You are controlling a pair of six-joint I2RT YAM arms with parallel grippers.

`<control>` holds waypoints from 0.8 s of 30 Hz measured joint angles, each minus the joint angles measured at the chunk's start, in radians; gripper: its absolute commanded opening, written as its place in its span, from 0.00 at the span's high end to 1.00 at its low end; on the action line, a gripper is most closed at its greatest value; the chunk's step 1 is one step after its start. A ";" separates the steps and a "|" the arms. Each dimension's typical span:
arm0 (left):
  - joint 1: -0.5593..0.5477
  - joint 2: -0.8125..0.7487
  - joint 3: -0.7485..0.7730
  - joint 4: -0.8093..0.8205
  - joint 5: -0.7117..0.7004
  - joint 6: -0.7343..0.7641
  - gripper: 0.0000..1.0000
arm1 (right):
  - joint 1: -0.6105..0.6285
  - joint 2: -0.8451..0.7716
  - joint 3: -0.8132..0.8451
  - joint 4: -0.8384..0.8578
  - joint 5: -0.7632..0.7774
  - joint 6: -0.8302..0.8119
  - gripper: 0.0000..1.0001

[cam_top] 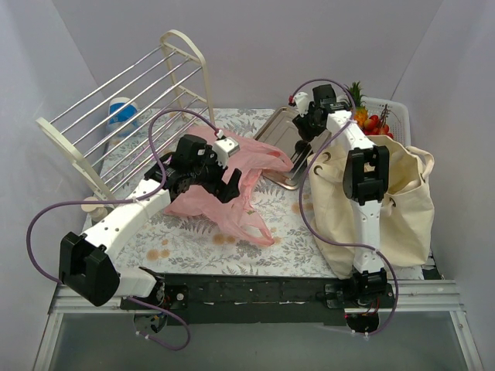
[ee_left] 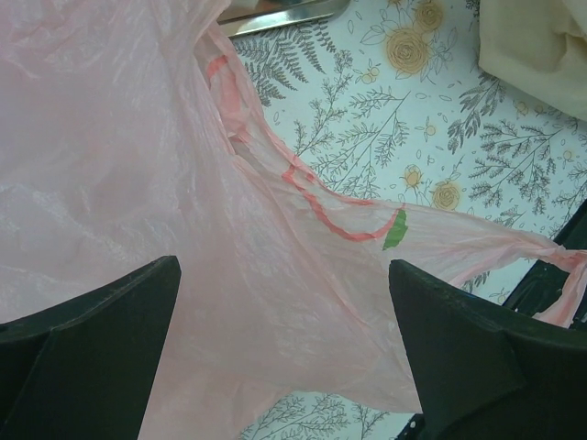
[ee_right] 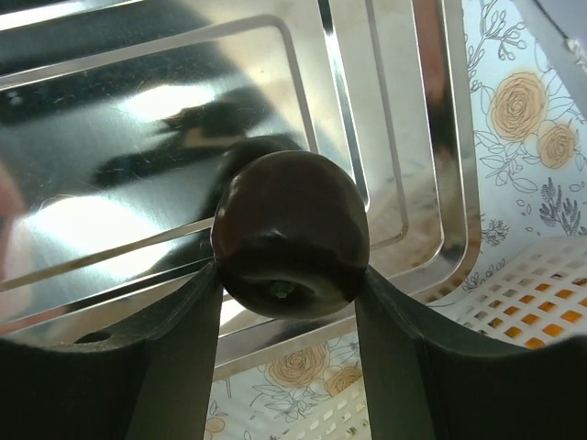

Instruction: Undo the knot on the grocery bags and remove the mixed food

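Over the steel tray, the right hand is clamped on a dark red fruit. On the worktop, the pink bag lies crumpled under the left hand, whose fingers are wide apart. The tote stands just right of the tray.

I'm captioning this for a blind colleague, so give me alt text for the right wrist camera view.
The right gripper holds a small, round, dark red fruit between its two black fingers, over a shiny metal tray. A floral tablecloth and the corner of a white slotted basket show at the right.
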 measured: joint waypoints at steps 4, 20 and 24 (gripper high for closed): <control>0.000 0.000 -0.001 0.002 0.000 0.000 0.02 | 0.000 0.057 0.032 -0.022 0.037 -0.003 0.97; -0.001 0.026 -0.001 0.001 0.000 0.000 0.02 | 0.000 0.067 0.036 0.004 0.157 -0.001 0.45; -0.001 0.032 -0.001 -0.002 0.008 -0.001 0.02 | 0.000 0.070 0.045 0.006 0.155 0.035 0.02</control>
